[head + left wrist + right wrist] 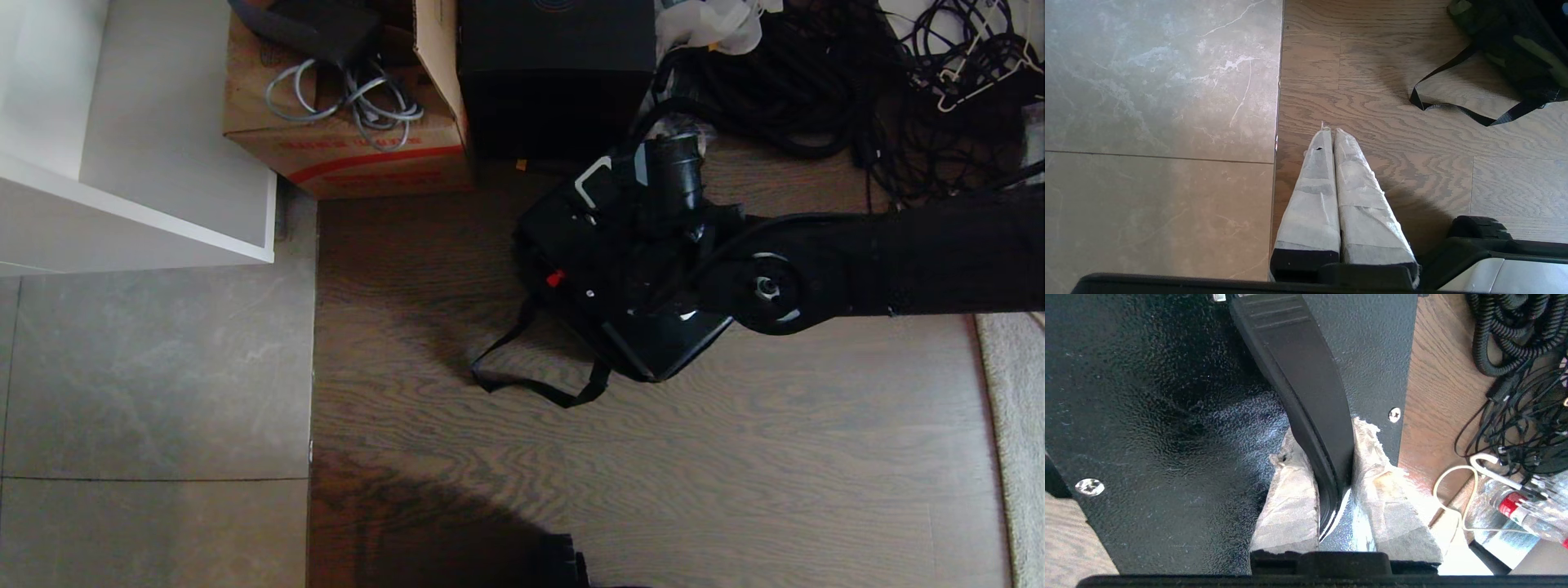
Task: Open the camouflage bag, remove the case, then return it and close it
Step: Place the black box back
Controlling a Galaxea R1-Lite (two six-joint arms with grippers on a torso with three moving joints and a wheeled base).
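The right arm [882,253] comes in from the right of the head view & reaches over the case [645,327]. The case is flat, black & bumpy, with a tiny red spot [555,278] near one edge. It sits tilted on top of the bag [1515,45], which is mostly hidden under it on the wood floor [653,474].

In the right wrist view the right gripper [1333,473] has its fingers [1290,498] nearly closed, pinching the case's black handle [1306,384] from both sides. The fingers are wrapped in pale tape. Small silver screws [1394,414] show on the case top.

The bag's black strap [531,380] lies in a loop on the floor, toward the robot from the case. In the left wrist view a bit of green & black camo cloth shows at the far corner, w/ the strap trailing from it.

The left gripper [1329,130] hangs over the floor, well apart from the bag, right by the line where wood meets grey tile [1159,122]. Its taped fingers [1310,196] are pressed together & hold nothing.

Behind the case stands a tall black box [555,73], & beside that a brown cardboard box [343,131] with grey cables [359,98] on it. A pile of black cords [857,82] lies off to the right. A white shelf [139,139] is at the far left
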